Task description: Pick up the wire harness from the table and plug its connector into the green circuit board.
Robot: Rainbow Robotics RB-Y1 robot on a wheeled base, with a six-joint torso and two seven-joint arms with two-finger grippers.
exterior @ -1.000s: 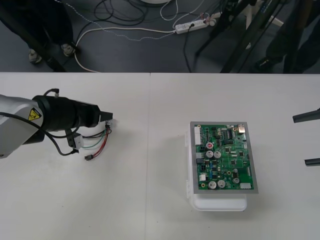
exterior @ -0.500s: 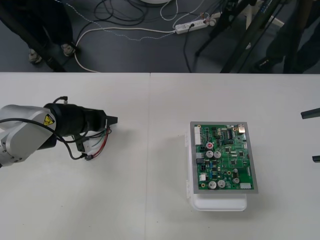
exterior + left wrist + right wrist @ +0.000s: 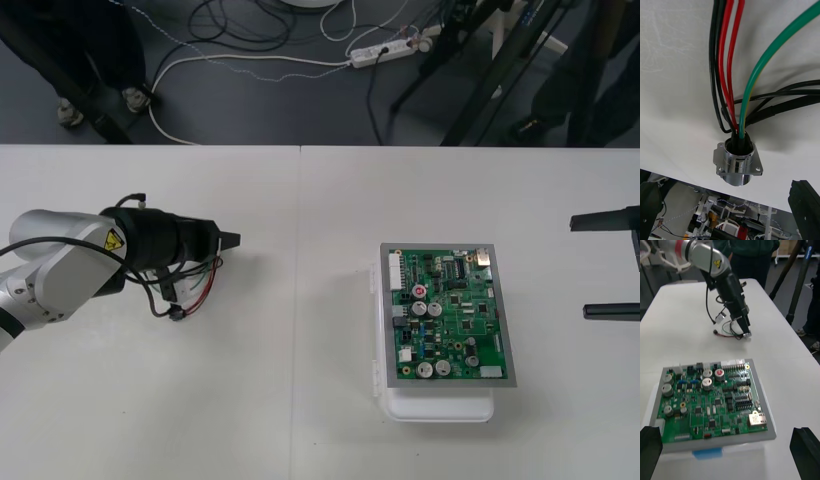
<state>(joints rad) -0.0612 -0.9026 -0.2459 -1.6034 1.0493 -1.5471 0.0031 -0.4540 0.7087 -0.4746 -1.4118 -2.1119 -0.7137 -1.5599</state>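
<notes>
Plain pale table [image 3: 300, 430] carries everything, and the fact to steer by is this: the wire harness [image 3: 200, 288] lies directly under the left gripper [image 3: 228, 240] on the robot's left half. The green circuit board [image 3: 450, 316] sits on its white base [image 3: 440, 407] well apart, toward the robot's right. Your left gripper is spread and holds nothing: its 2 fingers [image 3: 804, 204] stand wide, with the round metal socket [image 3: 738, 165] resting on the table between them, flange showing. From that socket the red, black and green wires [image 3: 730, 56] run back beneath the wrist to the small black plug [image 3: 178, 314]. The plug lies nearer the table's near edge, so the harness's long axis slants from the fingertips back toward the robot. The plug is not in the board. Your right gripper [image 3: 605, 266] waits near the table's right edge, close to the board, its 2 fingers [image 3: 805, 450] also wide apart and empty. My judgement is that closing the left now would catch the socket end and leave the plug trailing, so plan the carry rightward with that in mind.
</notes>
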